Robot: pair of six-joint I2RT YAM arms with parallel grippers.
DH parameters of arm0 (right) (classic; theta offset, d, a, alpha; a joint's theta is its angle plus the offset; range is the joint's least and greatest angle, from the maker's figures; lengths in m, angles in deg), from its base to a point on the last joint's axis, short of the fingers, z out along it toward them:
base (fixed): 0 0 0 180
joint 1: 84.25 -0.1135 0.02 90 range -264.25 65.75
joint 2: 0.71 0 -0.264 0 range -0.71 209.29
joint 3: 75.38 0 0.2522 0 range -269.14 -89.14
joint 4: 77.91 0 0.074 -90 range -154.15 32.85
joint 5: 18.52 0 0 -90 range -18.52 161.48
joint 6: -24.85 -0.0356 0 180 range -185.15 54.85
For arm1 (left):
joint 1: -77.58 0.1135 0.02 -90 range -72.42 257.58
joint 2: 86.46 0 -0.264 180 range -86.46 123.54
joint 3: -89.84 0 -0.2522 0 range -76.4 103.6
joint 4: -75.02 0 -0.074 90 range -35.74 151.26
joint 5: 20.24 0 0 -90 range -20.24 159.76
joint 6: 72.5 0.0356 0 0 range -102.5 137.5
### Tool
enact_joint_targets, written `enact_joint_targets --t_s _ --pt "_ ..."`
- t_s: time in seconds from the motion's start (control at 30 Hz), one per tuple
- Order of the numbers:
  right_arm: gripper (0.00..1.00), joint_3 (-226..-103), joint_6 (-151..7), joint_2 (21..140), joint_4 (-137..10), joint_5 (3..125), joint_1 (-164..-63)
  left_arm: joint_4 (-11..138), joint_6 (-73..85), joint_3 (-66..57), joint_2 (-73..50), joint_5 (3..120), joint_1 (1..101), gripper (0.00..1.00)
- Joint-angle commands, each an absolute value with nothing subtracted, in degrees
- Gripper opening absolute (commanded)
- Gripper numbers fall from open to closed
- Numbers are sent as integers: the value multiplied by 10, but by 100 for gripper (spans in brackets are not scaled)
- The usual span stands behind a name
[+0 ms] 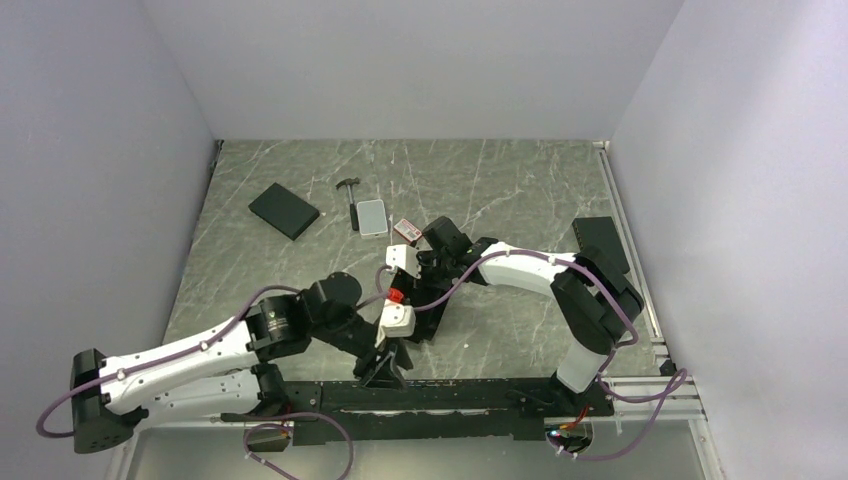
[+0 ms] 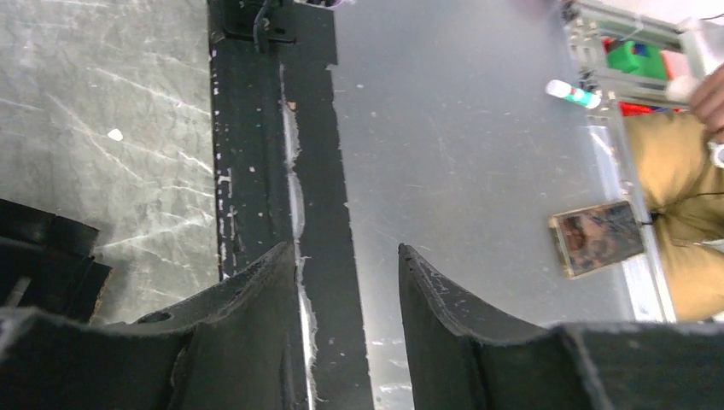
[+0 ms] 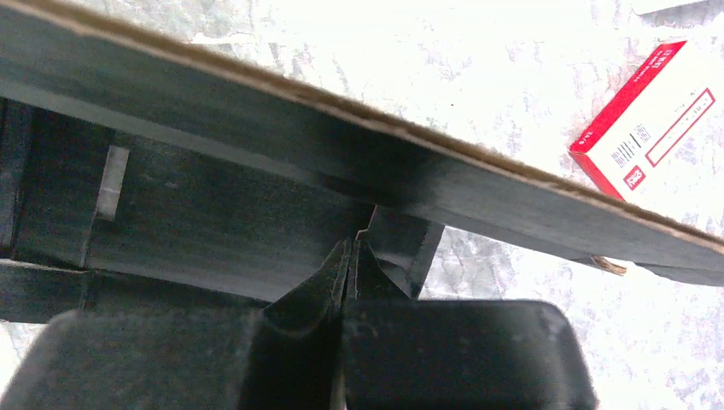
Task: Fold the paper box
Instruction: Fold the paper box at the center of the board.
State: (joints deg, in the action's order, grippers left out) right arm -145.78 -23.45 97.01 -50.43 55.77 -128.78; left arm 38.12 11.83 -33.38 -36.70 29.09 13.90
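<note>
The paper box (image 1: pixel 428 318) is black cardboard lying at the table's centre, mostly covered by both wrists. In the right wrist view one of its panels (image 3: pixel 256 137) crosses the frame slantwise, brown edge up. My right gripper (image 3: pixel 350 256) is shut, its tips against the box's inner wall next to a small tab (image 3: pixel 401 248); I see nothing between the fingers. My left gripper (image 2: pixel 346 256) is open and holds nothing. It points at the black rail on the near edge, and a corner of the box (image 2: pixel 43 256) lies to its left. In the top view it (image 1: pixel 385 372) sits just in front of the box.
A black slab (image 1: pixel 284 210), a small hammer-like tool (image 1: pixel 350 190), a silver-grey case (image 1: pixel 372 216) and a red-and-white carton (image 1: pixel 405 229) lie behind the box. Another black slab (image 1: pixel 600 240) lies at the right. The black rail (image 2: pixel 256 154) runs along the near edge.
</note>
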Motion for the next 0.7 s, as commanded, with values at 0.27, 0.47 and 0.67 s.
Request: enact_joint_targets --t_s 0.27,0.47,0.67 --pt "0 -1479 -256 985 -477 539 -1284 604 140 -416 -319 708 -24 53" --pt "0 -1478 -258 984 -476 536 -1284 688 82 -407 -186 878 -54 52" --pt "0 -1478 -259 983 -476 536 -1285 703 27 -379 -82 1013 -55 52"
